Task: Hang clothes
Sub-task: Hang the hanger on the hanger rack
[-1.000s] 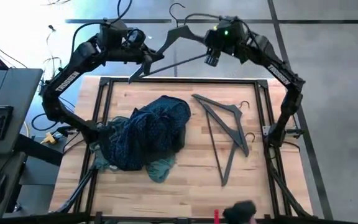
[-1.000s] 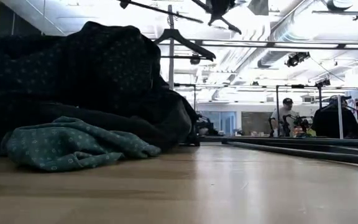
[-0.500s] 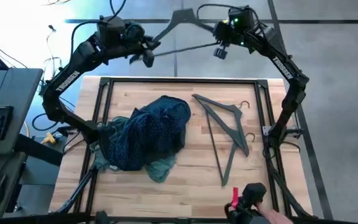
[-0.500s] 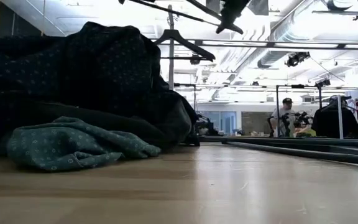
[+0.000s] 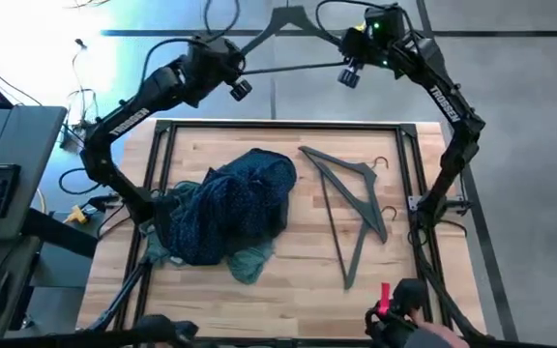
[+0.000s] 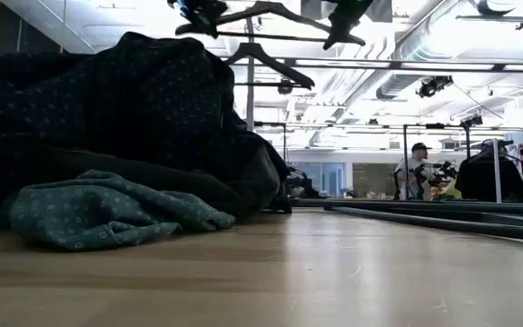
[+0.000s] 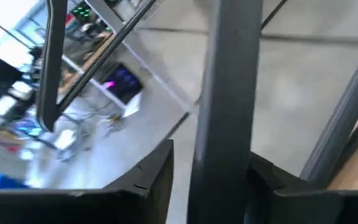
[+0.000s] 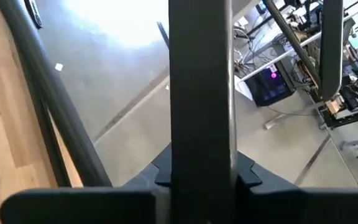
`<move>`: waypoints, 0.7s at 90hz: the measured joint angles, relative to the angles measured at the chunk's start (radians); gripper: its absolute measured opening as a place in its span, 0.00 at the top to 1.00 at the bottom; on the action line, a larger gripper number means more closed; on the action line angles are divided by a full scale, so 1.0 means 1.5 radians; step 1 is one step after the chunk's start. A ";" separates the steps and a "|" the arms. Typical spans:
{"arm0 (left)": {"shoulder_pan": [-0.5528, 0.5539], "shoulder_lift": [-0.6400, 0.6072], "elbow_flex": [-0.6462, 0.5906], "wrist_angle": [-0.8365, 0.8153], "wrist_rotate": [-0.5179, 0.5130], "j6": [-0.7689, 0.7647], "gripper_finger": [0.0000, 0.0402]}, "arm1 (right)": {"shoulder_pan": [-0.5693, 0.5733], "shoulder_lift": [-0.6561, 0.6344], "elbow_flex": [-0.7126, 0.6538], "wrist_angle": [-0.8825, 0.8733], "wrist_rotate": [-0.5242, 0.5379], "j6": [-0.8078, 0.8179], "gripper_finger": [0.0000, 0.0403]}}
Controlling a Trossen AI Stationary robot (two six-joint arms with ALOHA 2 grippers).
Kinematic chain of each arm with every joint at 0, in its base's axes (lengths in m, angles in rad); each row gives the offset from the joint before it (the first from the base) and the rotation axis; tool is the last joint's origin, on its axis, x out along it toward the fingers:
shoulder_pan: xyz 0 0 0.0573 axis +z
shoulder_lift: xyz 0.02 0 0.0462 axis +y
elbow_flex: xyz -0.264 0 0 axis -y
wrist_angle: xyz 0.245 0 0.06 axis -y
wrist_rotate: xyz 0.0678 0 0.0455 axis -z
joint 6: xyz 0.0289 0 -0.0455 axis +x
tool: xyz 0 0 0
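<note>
Both grippers clamped on one grey hanger beyond table's 12 o'clock edge: left gripper at one end, right gripper at other. Clothes heaped on table.

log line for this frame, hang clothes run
left gripper: shut on hanger | right gripper: shut on hanger, beyond table's far edge | clothes: heaped on table

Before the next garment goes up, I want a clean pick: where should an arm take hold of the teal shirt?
Take the teal shirt by the loose edge that pokes out from under the navy shirt at the pile's near side, coming straight down. That flap lies flat and uncovered on the table; the rest is buried.
</note>
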 joint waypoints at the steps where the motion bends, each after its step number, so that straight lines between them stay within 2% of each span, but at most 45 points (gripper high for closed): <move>1: -0.001 0.002 0.000 0.001 -0.005 0.006 0.80 | -0.001 -0.001 0.000 0.000 -0.003 0.001 0.89; 7: -0.005 0.014 0.000 0.012 -0.023 0.045 0.89 | -0.008 -0.005 0.000 0.000 -0.021 0.002 0.89; 17: -0.008 0.032 0.000 0.070 -0.033 0.102 0.88 | -0.016 -0.006 0.000 0.004 -0.033 0.012 0.87; 32: 0.013 0.054 -0.001 0.166 -0.036 0.194 0.88 | -0.025 -0.008 0.002 0.070 -0.045 0.084 0.66; 43: 0.064 0.054 -0.001 0.210 -0.003 0.253 0.88 | -0.025 -0.021 0.002 0.118 -0.035 0.093 0.51; 53: 0.117 0.054 -0.001 0.259 0.056 0.282 0.88 | -0.025 -0.042 0.002 0.175 -0.017 0.112 0.39; 63: 0.177 0.054 -0.001 0.289 0.126 0.291 0.88 | -0.025 -0.056 0.002 0.215 -0.013 0.163 0.30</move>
